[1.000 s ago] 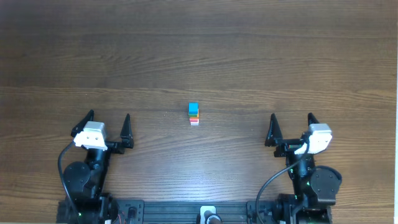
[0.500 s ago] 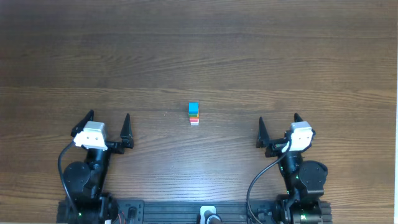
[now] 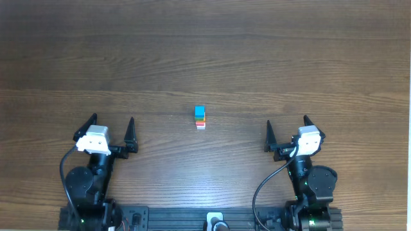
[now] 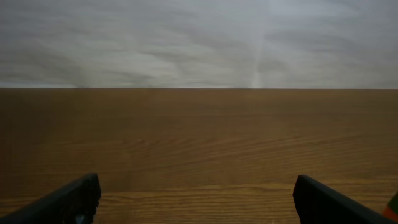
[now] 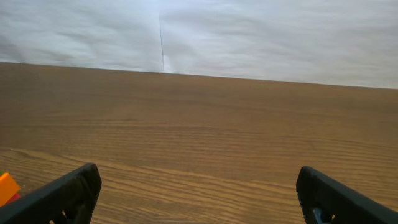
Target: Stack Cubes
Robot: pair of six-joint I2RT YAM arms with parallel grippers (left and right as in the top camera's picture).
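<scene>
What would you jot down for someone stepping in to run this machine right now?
Left gripper: open, holding nothing, near its base on the table's left side.
Right gripper: open, holding nothing, near its base on the right side.
Cube stack: stands mid-table between the two arms, touching neither gripper, with the blue cube on top and an orange cube below it.
Done: the cubes in view stand in one stack on the wooden table.
Left: probably nothing; just check the stack is steady.
</scene>
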